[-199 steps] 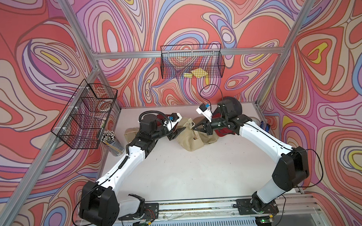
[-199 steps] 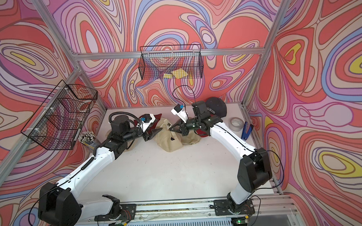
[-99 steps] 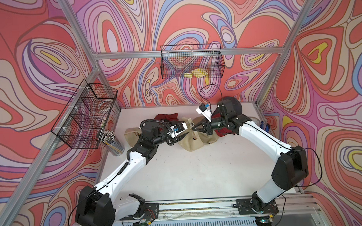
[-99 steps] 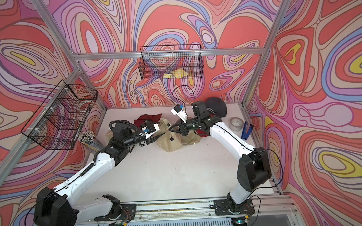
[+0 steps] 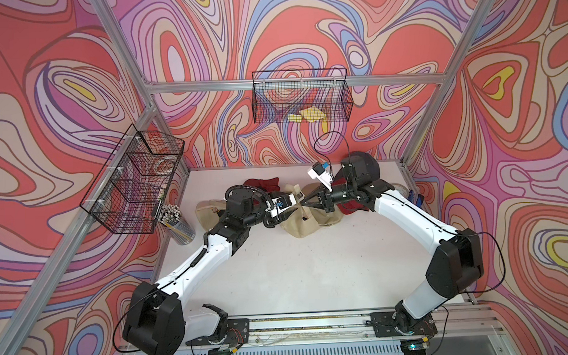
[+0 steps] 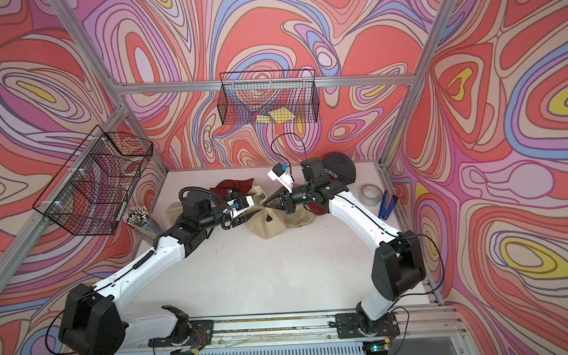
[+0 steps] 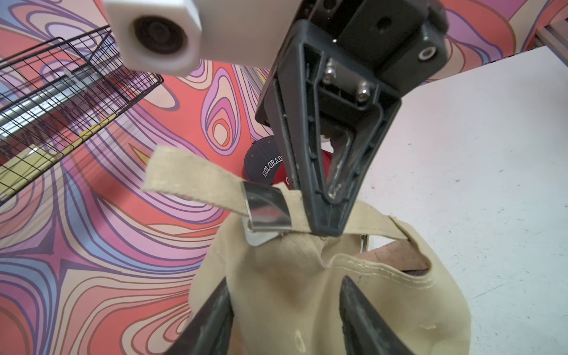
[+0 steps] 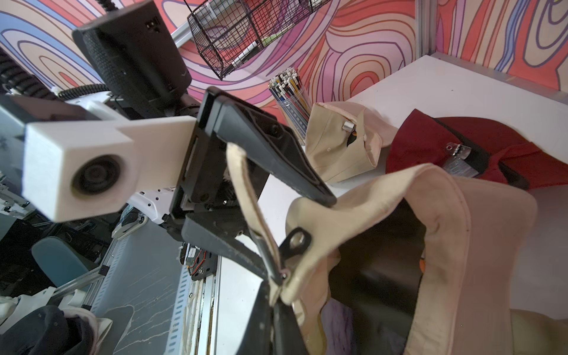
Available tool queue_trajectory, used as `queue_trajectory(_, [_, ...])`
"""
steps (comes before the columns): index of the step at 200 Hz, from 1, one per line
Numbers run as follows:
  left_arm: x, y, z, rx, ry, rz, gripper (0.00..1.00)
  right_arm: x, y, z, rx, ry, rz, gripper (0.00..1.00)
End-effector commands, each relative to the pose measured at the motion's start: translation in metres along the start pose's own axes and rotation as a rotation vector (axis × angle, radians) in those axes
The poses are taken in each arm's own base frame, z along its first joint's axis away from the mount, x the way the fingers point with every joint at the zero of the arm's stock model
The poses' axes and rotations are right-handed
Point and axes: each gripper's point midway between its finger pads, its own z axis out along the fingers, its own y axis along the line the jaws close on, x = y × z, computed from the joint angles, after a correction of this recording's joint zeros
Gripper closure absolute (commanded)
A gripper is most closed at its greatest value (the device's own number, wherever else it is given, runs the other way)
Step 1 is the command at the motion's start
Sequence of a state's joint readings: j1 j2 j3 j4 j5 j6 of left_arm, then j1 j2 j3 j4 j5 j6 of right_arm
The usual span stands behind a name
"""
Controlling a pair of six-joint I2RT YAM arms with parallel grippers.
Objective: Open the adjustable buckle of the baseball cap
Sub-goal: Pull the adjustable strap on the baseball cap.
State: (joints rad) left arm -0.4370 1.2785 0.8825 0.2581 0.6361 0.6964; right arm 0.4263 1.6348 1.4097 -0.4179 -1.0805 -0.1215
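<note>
A beige baseball cap (image 5: 299,225) (image 6: 266,226) hangs lifted off the white table at the back centre. My right gripper (image 5: 304,203) (image 8: 278,292) is shut on its strap beside the silver buckle (image 7: 267,209); the loose strap end (image 7: 190,175) sticks out past the buckle. My left gripper (image 5: 297,201) (image 7: 285,281) faces it, open, with its fingers (image 8: 276,163) on either side of the strap and cap fabric just below the buckle. One fingertip touches the cap's rim. In both top views the two grippers meet tip to tip.
Another beige cap (image 5: 206,210), a dark red cap (image 5: 260,184), a red cap (image 5: 352,208) and a navy cap (image 6: 339,170) lie round the back. A pencil cup (image 5: 177,221) stands left; tape roll (image 6: 371,194) and blue stapler (image 6: 387,205) right. Wire baskets (image 5: 136,183) (image 5: 301,96) hang on the walls.
My left arm has swung right from beside the dark red cap to the held cap's buckle, its jaws narrowing a little. The right arm and the cap have stayed put.
</note>
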Motion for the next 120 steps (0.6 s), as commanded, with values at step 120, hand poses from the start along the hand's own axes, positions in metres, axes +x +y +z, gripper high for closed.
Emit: queue_trajectory(120, [-0.020, -0.004, -0.013, -0.023, -0.088, 0.120, 0.54, -0.003, 0.001, 0.002, -0.038, -0.006, 0.001, 1.00])
